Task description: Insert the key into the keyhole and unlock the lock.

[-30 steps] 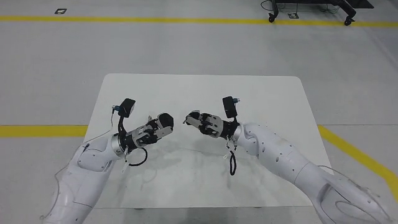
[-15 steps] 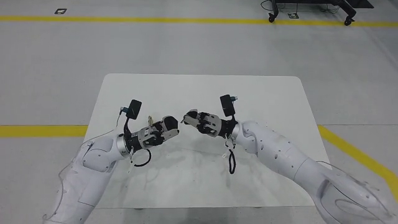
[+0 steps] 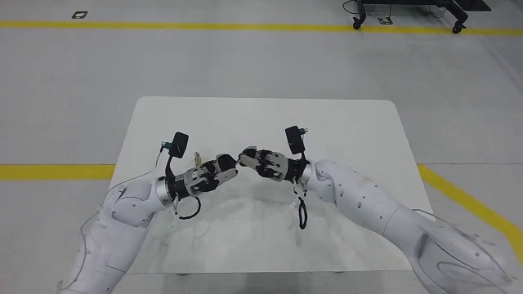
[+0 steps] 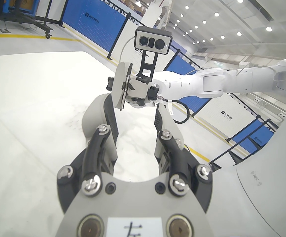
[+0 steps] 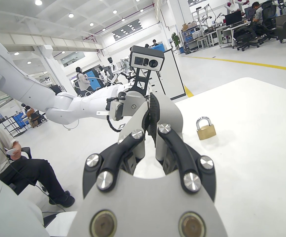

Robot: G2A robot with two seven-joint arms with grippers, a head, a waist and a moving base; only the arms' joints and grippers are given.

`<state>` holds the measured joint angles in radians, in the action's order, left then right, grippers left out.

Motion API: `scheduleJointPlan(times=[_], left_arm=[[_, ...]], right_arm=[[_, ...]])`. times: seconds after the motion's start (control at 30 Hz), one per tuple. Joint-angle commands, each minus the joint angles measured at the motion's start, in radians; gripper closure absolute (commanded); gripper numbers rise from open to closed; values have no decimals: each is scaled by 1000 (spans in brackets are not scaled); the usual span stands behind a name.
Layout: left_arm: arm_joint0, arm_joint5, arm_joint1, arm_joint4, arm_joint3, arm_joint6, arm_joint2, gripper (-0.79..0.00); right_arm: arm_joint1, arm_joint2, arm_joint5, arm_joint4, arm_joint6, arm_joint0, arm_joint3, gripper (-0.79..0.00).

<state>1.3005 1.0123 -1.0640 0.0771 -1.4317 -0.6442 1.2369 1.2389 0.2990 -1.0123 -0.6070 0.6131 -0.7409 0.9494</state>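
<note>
Both grippers differ at the fingers. The right gripper has its pads pressed flat together, and I cannot tell whether a key is pinched between them. The left gripper holds its fingers well apart with nothing in them, and the right gripper's tip sits just in front of that gap.

Over the last second the two arms have swung inward. A clear space separated the fingertips before, and now they meet nose to nose above the middle of the table, raised off its surface. This looks to me like an alignment between the hands, perhaps a hand-over, rather than any approach to the lock, so insertion has not begun.

Further out, the padlock rests on the table untouched, just beside the left arm's wrist on the side away from the robot, apart from both sets of fingertips. It has a brass body and a silver shackle seated down into the body, so it appears locked. Its keyhole is too small to make out. Someone must steady it before a key can go in.
</note>
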Motion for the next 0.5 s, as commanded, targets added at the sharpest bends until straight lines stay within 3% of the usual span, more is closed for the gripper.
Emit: scheduleJointPlan(times=[0.0,0.07,0.1,0.13,0.47], left_arm=[[-2,0,1,10,2,6,-6,-243],[-5,0,1,23,7,14,-11,-182],[-7,0,1,27,8,19,-14,-25],[-8,0,2,30,9,23,-16,0],[-6,0,9,32,20,67,-18,0]], right_arm=[[2,-5,0,3,2,3,-3,0],[4,-10,0,4,4,6,-6,0],[5,-12,0,4,6,8,-7,0],[6,-14,0,2,9,9,-8,0],[8,-30,0,-16,36,16,-20,0]])
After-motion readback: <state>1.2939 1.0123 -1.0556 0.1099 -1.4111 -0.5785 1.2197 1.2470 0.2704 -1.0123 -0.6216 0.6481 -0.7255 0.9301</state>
